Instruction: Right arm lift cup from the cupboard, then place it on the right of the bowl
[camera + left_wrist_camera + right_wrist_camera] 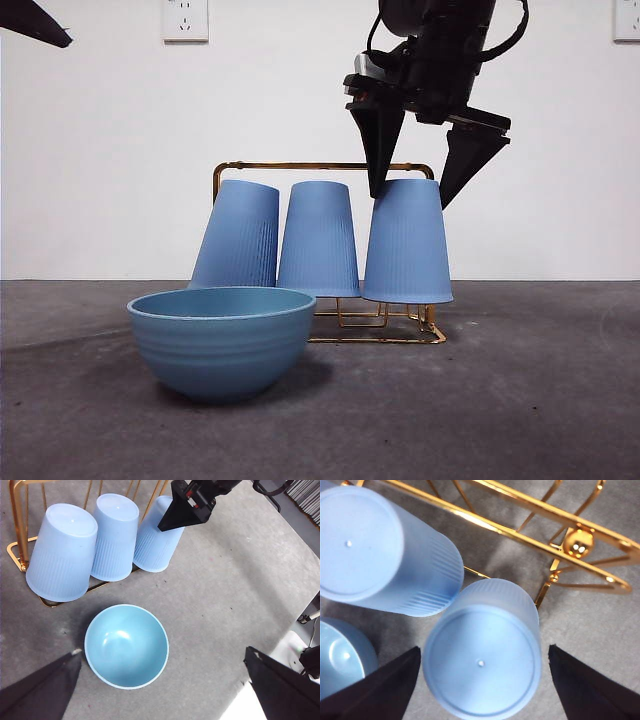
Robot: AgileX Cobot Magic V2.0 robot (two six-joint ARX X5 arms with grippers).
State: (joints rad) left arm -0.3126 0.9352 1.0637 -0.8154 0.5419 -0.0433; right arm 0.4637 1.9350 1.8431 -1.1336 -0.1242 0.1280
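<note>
Three cups on cupboard; right gripper jaws open astride end cup. Risk: off-centre closing tips it into neighbouring cup.

Rack mostly hidden behind three cups; pegs unseen in front view. Bowl covered foot of left cup. Right arm cut off by top edge. Bowl cropped at edge in right wrist view.
</note>
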